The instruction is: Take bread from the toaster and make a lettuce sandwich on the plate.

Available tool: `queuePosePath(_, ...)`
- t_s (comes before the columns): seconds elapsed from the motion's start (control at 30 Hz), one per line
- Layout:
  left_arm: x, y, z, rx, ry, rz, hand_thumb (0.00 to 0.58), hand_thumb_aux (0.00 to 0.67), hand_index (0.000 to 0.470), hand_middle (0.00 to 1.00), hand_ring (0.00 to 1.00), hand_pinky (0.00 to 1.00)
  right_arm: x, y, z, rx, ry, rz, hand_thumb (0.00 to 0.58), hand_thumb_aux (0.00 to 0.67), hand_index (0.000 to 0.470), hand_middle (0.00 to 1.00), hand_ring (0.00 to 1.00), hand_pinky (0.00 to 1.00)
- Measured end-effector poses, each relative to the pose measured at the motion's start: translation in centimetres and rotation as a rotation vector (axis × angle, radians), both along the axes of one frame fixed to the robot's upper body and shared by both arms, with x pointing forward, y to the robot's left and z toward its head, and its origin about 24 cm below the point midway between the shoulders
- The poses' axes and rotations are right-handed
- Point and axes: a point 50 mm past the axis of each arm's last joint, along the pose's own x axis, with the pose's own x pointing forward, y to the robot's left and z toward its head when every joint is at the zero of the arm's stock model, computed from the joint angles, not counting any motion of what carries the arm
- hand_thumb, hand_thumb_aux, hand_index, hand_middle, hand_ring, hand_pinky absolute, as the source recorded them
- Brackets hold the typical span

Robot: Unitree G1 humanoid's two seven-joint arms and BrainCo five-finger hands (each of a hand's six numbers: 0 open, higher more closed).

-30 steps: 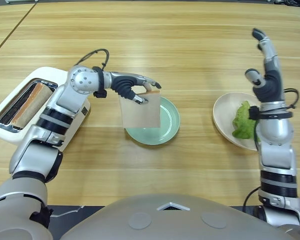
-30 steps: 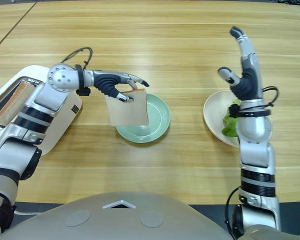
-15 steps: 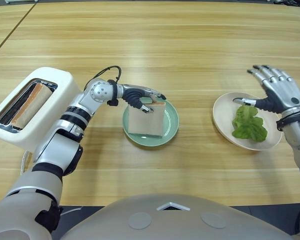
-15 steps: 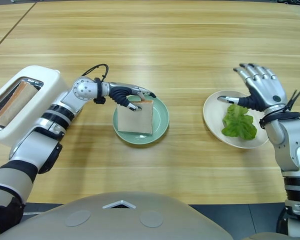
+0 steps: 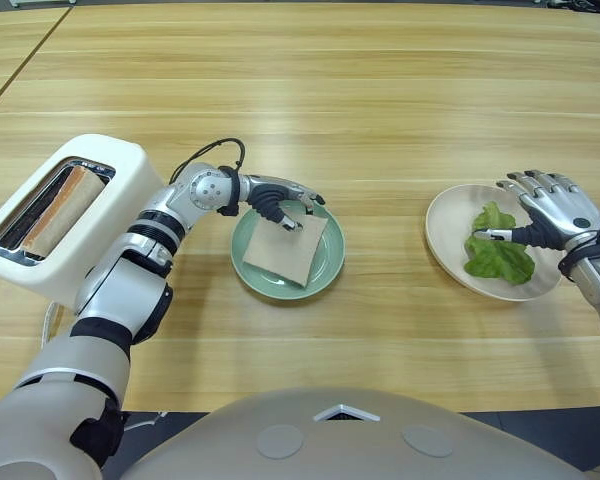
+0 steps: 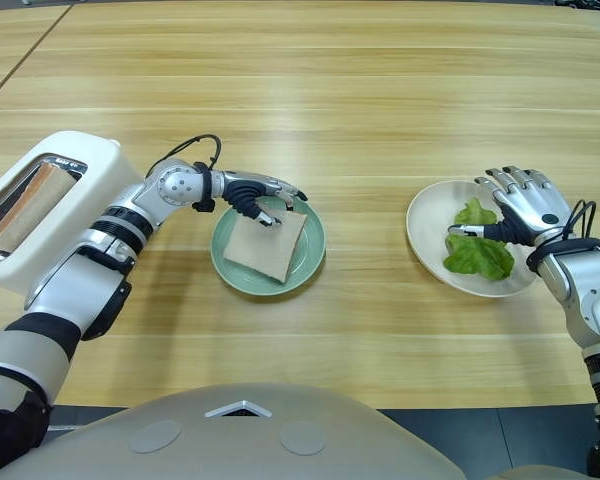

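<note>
Noting the bread slice (image 5: 285,250) now flat on the green plate (image 5: 330,265), left hand (image 5: 278,198) still pinching it, I judge lettuce (image 5: 500,257) is next; right hand (image 5: 552,208) has descended there, grasp indeterminate.

Both eyes sit side by side on the robot's head and look forward and down onto the wooden table (image 5: 380,90), from close above its near edge. The left eye view and the right eye view share nearly the whole scene (toaster (image 5: 130,160) at left, green plate (image 5: 332,262) in the middle, pale bowl (image 5: 445,235) at right). In the right eye view everything lies slightly further left.
</note>
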Motion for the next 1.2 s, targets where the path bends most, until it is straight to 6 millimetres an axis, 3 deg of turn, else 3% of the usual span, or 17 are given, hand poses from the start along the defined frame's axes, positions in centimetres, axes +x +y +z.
queuePosePath(0.23, 0.6, 1.0, 0.2, 0.054, -0.075, 0.029, 0.000, 0.000, 0.000, 0.00, 0.00, 0.00, -0.4, -0.4, -0.2, -0.016, 0.047, -0.036, 0.000, 0.000, 0.000, 0.00, 0.00, 0.00)
queuePosePath(0.33, 1.2, 1.2, 1.6, 0.052, -0.139, 0.030, 0.000, 0.000, 0.000, 0.00, 0.00, 0.00, -0.6, -0.7, -0.7, -0.013, 0.070, -0.051, 0.000, 0.000, 0.000, 0.00, 0.00, 0.00)
queuePosePath(0.47, 2.4, 2.1, 6.5, -0.023, -0.319, 0.085, 0.000, 0.000, 0.000, 0.00, 0.00, 0.00, -0.6, -1.3, -2.1, -0.012, 0.126, -0.078, 0.000, 0.000, 0.000, 0.00, 0.00, 0.00)
queuePosePath(0.53, 2.8, 2.5, 10.5, -0.121, -0.457, 0.151, 0.000, 0.000, 0.000, 0.00, 0.00, 0.00, -0.6, -1.5, -2.6, -0.011, 0.150, -0.091, 0.000, 0.000, 0.000, 0.00, 0.00, 0.00)
queuePosePath(0.57, 2.7, 2.6, 12.5, -0.161, -0.524, 0.173, 0.000, 0.000, 0.000, 0.00, 0.00, 0.00, -0.6, -1.7, -2.8, -0.011, 0.159, -0.097, 0.000, 0.000, 0.000, 0.00, 0.00, 0.00)
queuePosePath(0.63, 1.9, 2.7, 14.6, -0.217, -0.597, 0.188, 0.000, 0.000, 0.000, 0.00, 0.00, 0.00, -0.7, -1.8, -3.2, -0.011, 0.177, -0.106, 0.027, 0.016, 0.011, 0.00, 0.00, 0.00)
queuePosePath(0.67, 1.3, 2.5, 14.9, -0.234, -0.618, 0.190, 0.000, 0.000, 0.000, 0.00, 0.00, 0.00, -0.7, -1.9, -3.5, -0.009, 0.189, -0.109, 0.209, 0.134, 0.094, 0.00, 0.00, 0.00)
queuePosePath(0.7, 0.5, 2.3, 14.8, -0.247, -0.625, 0.189, 0.000, 0.000, 0.000, 0.00, 0.00, 0.00, -0.8, -2.1, -3.8, -0.004, 0.201, -0.117, 0.445, 0.347, 0.243, 0.00, 0.00, 0.00)
queuePosePath(0.77, -0.7, 2.0, 13.9, -0.247, -0.609, 0.179, 0.000, 0.000, 0.000, 0.00, 0.00, 0.00, -0.8, -2.1, -4.1, 0.008, 0.215, -0.124, 0.541, 0.497, 0.348, 0.00, 0.00, 0.00)
queuePosePath(0.8, -1.1, 1.9, 13.6, -0.244, -0.602, 0.181, 0.000, 0.000, 0.000, 0.00, 0.00, 0.00, -0.7, -2.1, -4.1, 0.016, 0.214, -0.121, 0.567, 0.570, 0.400, 0.00, 0.00, 0.00)
queuePosePath(0.9, -2.8, 1.3, 13.1, -0.258, -0.579, 0.160, 0.000, 0.000, 0.000, 0.00, 0.00, 0.00, -0.1, -2.0, -3.9, 0.018, 0.185, -0.106, 0.580, 0.670, 0.470, 0.00, 0.00, 0.00)
queuePosePath(1.2, -3.6, 1.5, 11.5, -0.251, -0.513, 0.179, 0.000, 0.000, 0.000, 0.00, 0.00, 0.00, 0.1, -1.5, -3.3, 0.056, 0.104, -0.072, 0.580, 0.670, 0.470, 0.00, 0.00, 0.00)
